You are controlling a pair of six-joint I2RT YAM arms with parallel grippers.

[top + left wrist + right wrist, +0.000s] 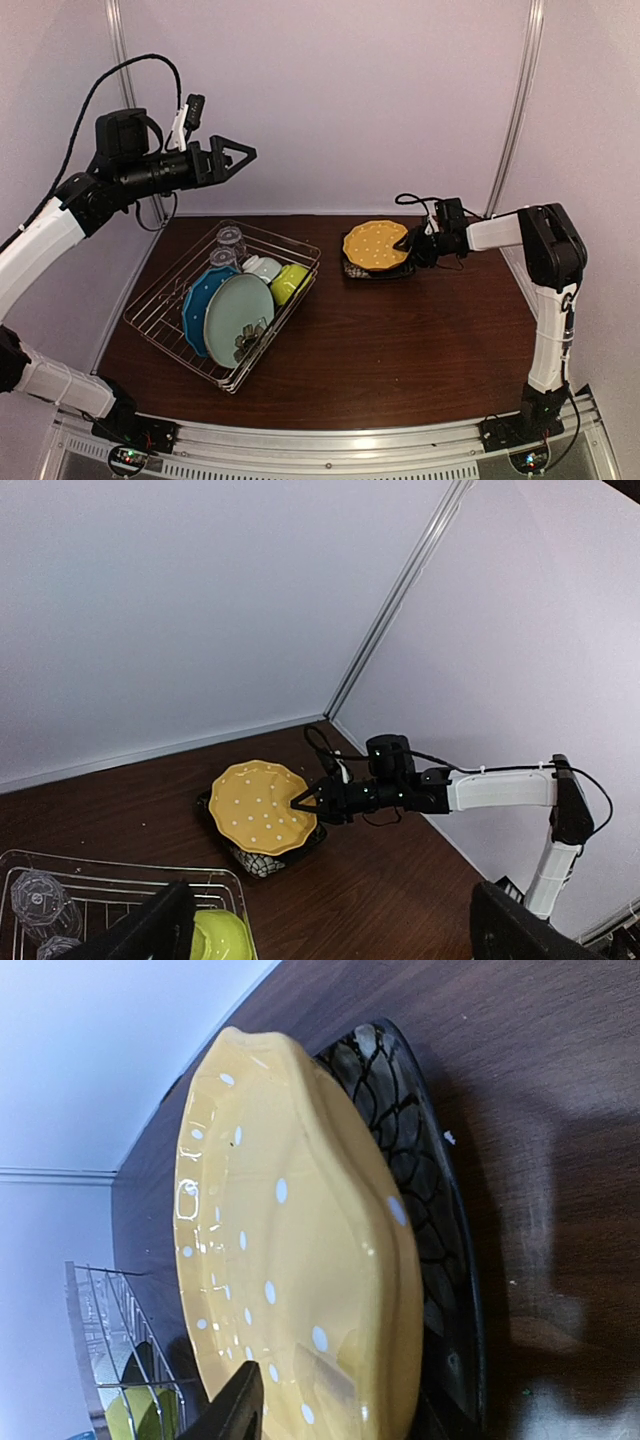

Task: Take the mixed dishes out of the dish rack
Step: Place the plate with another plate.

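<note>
The dish rack (150, 318) stands at the left and holds a blue dotted plate (199, 296), a pale teal plate (238, 316), a lime-green bowl (289, 283), a small pale bowl (264, 267) and two clear glasses (230, 239). My right gripper (408, 243) is shut on the near rim of the orange-yellow dotted plate (373, 244). That plate lies tilted on the dark patterned plate (378, 270), its far edge down. In the right wrist view one finger (235, 1410) lies over the yellow plate (290, 1220). My left gripper (238, 155) is open and empty, high above the rack.
The table (400, 350) is dark brown wood, with white walls behind and a metal rail along the near edge. The rack's corner (120, 880) and the lime-green bowl (220, 935) show at the bottom of the left wrist view.
</note>
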